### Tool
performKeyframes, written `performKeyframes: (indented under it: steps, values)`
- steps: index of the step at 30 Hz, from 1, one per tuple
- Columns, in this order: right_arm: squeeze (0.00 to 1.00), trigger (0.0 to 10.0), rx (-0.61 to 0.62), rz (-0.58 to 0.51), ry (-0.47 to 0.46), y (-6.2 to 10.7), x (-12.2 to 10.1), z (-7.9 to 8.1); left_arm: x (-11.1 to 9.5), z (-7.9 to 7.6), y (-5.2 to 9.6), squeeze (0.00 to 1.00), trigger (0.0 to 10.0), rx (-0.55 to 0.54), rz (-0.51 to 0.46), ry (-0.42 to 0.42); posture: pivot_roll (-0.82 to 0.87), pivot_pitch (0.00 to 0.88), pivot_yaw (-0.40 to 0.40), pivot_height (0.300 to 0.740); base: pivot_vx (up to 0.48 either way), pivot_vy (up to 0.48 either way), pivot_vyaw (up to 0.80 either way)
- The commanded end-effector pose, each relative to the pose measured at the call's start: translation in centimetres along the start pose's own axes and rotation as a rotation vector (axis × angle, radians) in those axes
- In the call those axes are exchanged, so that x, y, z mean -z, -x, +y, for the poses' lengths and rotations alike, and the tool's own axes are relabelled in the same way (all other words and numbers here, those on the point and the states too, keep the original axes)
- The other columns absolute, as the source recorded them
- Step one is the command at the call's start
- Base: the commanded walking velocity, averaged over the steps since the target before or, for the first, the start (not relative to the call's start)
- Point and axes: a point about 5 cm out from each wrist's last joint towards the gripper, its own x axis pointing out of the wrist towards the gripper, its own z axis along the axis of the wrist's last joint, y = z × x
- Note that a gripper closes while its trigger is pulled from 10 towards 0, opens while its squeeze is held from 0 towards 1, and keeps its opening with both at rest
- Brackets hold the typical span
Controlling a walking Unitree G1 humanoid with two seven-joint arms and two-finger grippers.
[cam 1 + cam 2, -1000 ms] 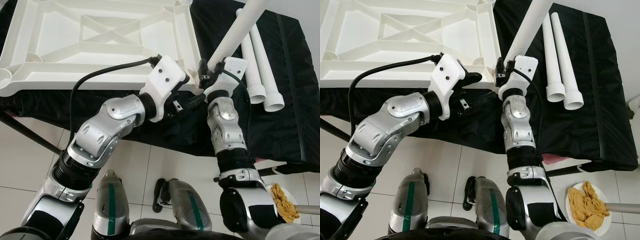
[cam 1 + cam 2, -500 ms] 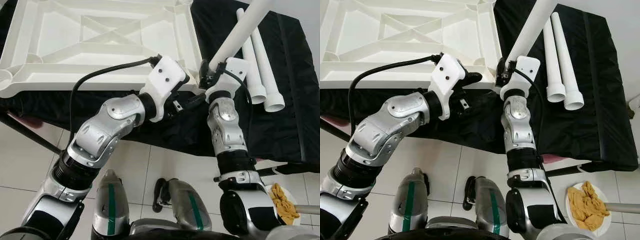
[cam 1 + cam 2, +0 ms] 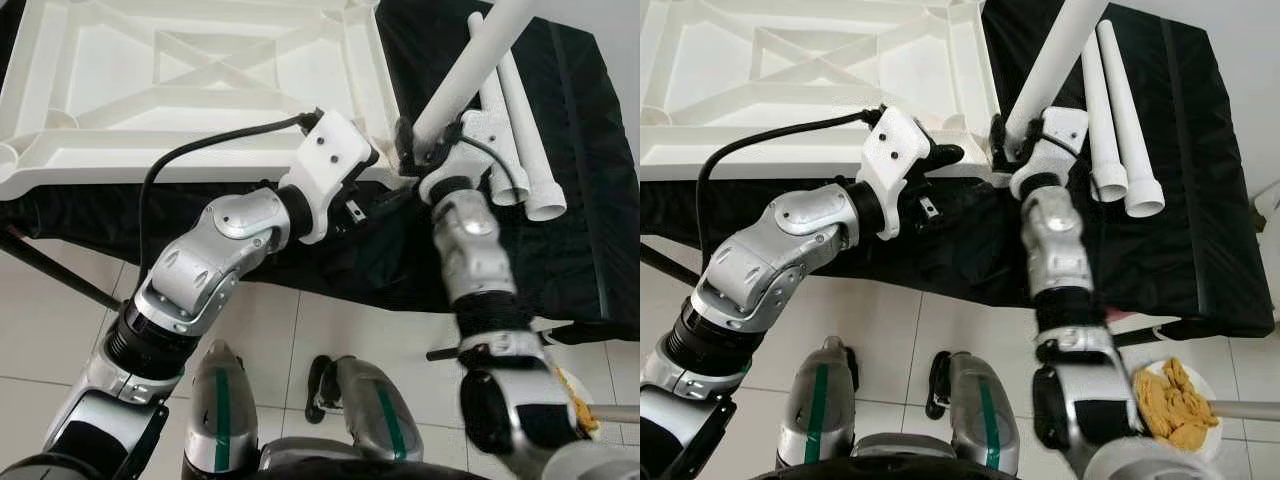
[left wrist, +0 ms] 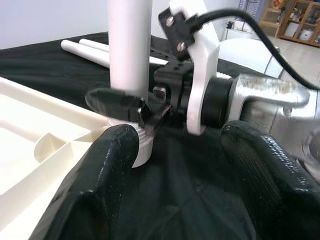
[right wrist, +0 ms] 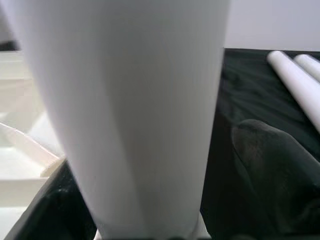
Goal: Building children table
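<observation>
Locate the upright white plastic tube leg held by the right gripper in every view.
Left eye: white plastic tube leg, upper right, slanting to the top edge.
Right eye: upper middle.
Left wrist: top centre, standing by the tabletop corner.
Right wrist: close up, across the middle.
Shared landmark: two loose white tubes on black cloth.

Tabletop left, spare legs right, on the black cloth.
Tabletop (image 3: 200, 90) lies upside down on cloth (image 3: 580, 200); two legs (image 3: 525, 150) lie right of it; upright leg (image 3: 465, 70) stands at its near-right corner.
</observation>
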Motion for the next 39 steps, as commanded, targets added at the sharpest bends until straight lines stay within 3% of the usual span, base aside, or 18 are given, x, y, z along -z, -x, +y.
performKeyframes:
  steps: [1,16,29,30,31,32,39]
  values:
    - [0.00,10.0,-0.094,-0.001,0.000,-0.2,-0.2,-0.7,0.0,-0.1,-0.1,0.00,10.0,0.028,0.002,-0.004,0.13,0.046,-0.120,0.740,0.000,0.000,0.00]
    - [0.00,10.0,-0.422,0.041,0.014,-0.8,-0.1,-1.0,-0.1,0.1,0.2,0.00,10.0,0.019,0.005,-0.007,0.14,0.052,-0.110,0.740,0.000,0.000,0.00]
    - [0.00,10.0,-0.480,0.091,0.041,-1.5,-0.1,-2.5,-0.2,0.2,0.2,0.00,10.0,0.016,0.004,-0.008,0.15,0.051,-0.111,0.740,0.000,0.000,0.00]
    - [0.00,5.5,-0.479,0.094,0.043,-1.5,0.0,-2.6,-0.2,0.2,0.2,0.00,10.0,0.016,0.004,-0.008,0.15,0.051,-0.111,0.740,0.000,0.000,0.00]
    - [0.00,5.5,-0.479,0.094,0.043,-1.5,0.0,-2.6,-0.2,0.2,0.2,0.00,10.0,0.016,0.004,-0.008,0.15,0.051,-0.111,0.740,0.000,0.000,0.00]
    - [0.00,0.0,-0.481,0.093,0.043,-1.5,0.0,-2.8,-0.2,0.1,0.2,0.00,10.0,0.016,0.004,-0.007,0.15,0.049,-0.110,0.740,0.000,0.000,0.00]
    - [0.00,0.0,-0.493,0.105,0.034,-1.1,0.4,-3.5,-0.1,0.0,0.1,0.00,10.0,0.023,0.004,-0.009,0.14,0.043,-0.108,0.740,0.000,0.000,0.00]
